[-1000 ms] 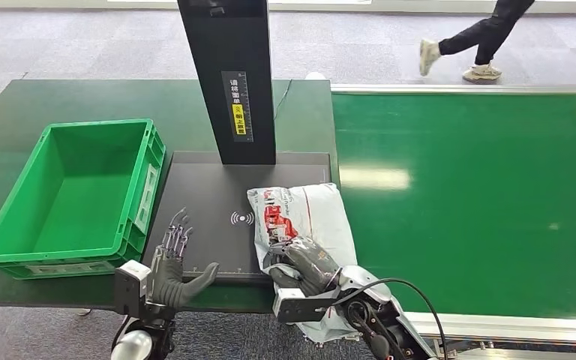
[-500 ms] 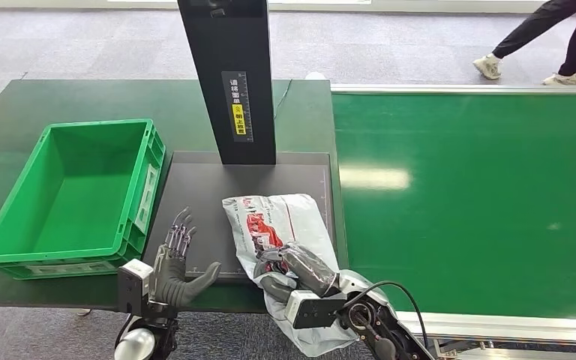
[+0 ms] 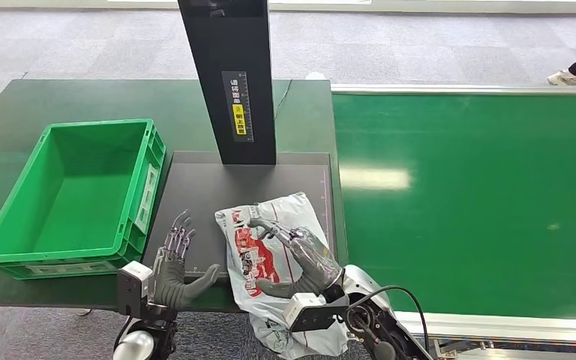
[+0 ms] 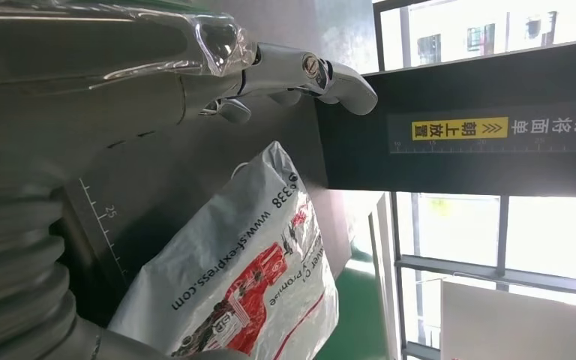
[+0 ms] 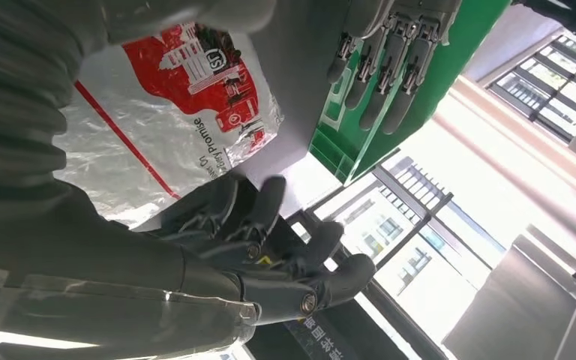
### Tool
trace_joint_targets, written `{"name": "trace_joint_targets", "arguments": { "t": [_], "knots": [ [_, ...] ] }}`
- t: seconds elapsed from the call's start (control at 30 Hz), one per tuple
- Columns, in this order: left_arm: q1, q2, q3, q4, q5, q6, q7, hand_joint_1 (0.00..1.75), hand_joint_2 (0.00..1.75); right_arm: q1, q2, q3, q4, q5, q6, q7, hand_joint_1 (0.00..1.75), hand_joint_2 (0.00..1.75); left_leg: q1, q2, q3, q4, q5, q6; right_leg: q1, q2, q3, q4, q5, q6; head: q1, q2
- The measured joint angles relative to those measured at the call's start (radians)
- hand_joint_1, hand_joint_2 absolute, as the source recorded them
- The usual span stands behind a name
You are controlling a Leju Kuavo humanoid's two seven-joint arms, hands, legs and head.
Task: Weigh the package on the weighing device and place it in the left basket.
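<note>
The package (image 3: 266,247), a white courier bag with red print, is partly on the weighing device (image 3: 210,202): its far end lies on the black plate at about 5 o'clock from the plate's centre, while its near end hangs off the front edge of the worktop (image 3: 15,112) toward the robot. Weighing looks under way at best, since the bag is not lying fully on the plate. The green basket (image 3: 75,195), at 9 o'clock from the plate, holds nothing, so the transfer to it is wholly left to do.

The right hand (image 3: 296,255) lies on top of the package, palm down, fingers reaching toward 11 o'clock across the bag and the thumb curling at its near side; it is open and no longer grips the plastic. The left hand (image 3: 174,259) stands at the plate's near left corner, at 7 o'clock, palm turned inward, fingers straight and spread, thumb out to the side, holding nothing. It sits just beside the package's left edge, apart from it.
</note>
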Motion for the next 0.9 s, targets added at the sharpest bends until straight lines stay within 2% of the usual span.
{"name": "trace_joint_targets", "arguments": {
  "t": [0.13,0.23,0.37,0.53,0.7,0.8,0.9],
  "knots": [
    [0.002,0.0,0.0,0.0,-0.001,0.001,-0.002,0.0,1.75,0.002,0.0,-0.007,-0.001,0.016,-0.024,0.007,0.0,1.75,0.0,0.0,0.0,0.0,0.0,0.0,0.0,0.0,0.0,0.0,0.0,0.0,0.0,0.0],
    [0.005,0.0,0.0,-0.002,-0.019,0.018,-0.013,0.0,1.75,0.005,0.002,-0.028,0.0,0.048,-0.043,0.043,0.0,1.75,0.0,0.0,0.0,0.0,0.0,0.0,0.0,0.0,0.0,0.0,0.0,0.0,0.0,0.0],
    [0.009,0.0,-0.003,-0.017,-0.046,0.036,-0.024,0.0,1.75,0.006,0.003,-0.056,0.008,0.046,-0.002,0.072,0.0,1.75,0.0,0.0,0.0,0.0,0.0,0.0,0.0,0.0,0.0,0.0,0.0,0.0,0.0,0.0],
    [0.023,0.0,-0.012,-0.061,-0.073,0.037,-0.053,0.0,1.75,0.01,0.009,-0.094,0.01,-0.005,0.021,0.062,0.0,1.75,0.0,0.0,0.0,0.0,0.0,0.0,0.0,0.0,0.0,0.0,0.0,0.0,0.0,0.0],
    [0.055,0.003,-0.051,-0.163,-0.22,0.099,-0.127,0.0,1.75,0.037,0.011,-0.158,-0.05,-0.087,-0.045,0.033,0.0,1.75,0.0,0.0,0.0,0.0,0.0,0.0,0.0,0.0,0.0,0.0,0.0,0.0,0.0,0.0],
    [0.048,0.008,-0.099,-0.216,-0.34,0.182,-0.115,0.0,1.75,0.062,0.011,-0.219,-0.128,-0.142,-0.104,0.02,0.0,1.75,0.0,-0.001,0.0,0.0,0.0,0.0,0.0,-0.001,0.0,0.0,0.0,0.0,0.0,0.0],
    [0.007,0.013,-0.155,-0.23,-0.417,0.215,-0.072,0.0,1.75,0.093,0.01,-0.288,-0.216,-0.171,-0.152,0.013,0.0,1.75,0.0,-0.002,0.0,0.0,0.0,0.0,0.0,-0.001,0.0,0.0,0.0,0.0,0.0,0.0]
  ]
}}
